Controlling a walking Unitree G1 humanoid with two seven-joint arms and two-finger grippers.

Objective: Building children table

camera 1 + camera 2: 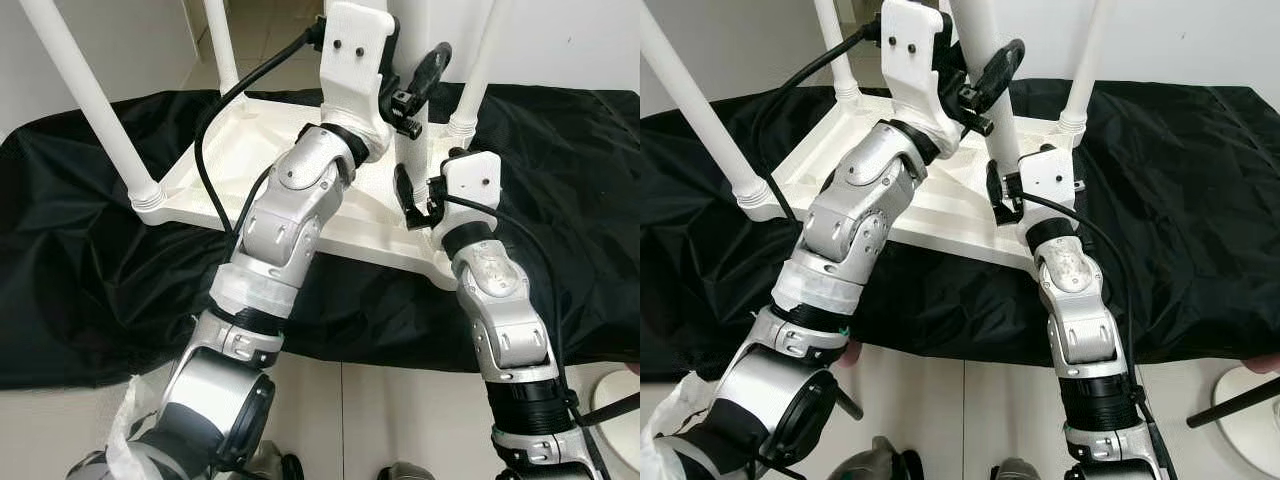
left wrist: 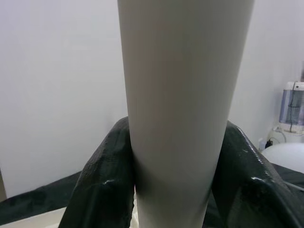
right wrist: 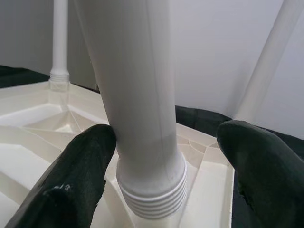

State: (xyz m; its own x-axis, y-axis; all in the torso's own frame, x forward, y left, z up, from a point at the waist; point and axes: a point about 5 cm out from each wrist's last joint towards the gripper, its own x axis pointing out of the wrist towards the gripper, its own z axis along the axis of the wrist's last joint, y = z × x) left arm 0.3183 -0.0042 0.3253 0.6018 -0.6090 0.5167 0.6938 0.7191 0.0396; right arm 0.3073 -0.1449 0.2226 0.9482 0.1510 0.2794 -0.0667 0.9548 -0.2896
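1. While the upturned tabletop lies on the black cloth, three legs already stand in its corner sockets.
2. The fourth leg, at the tabletop's near corner, is pinched high up by the left claw.
3. The right claw is spread around that leg's threaded base (one finger touching).
4. Remaining, by judgement: screwing this leg fully home, then righting the table.
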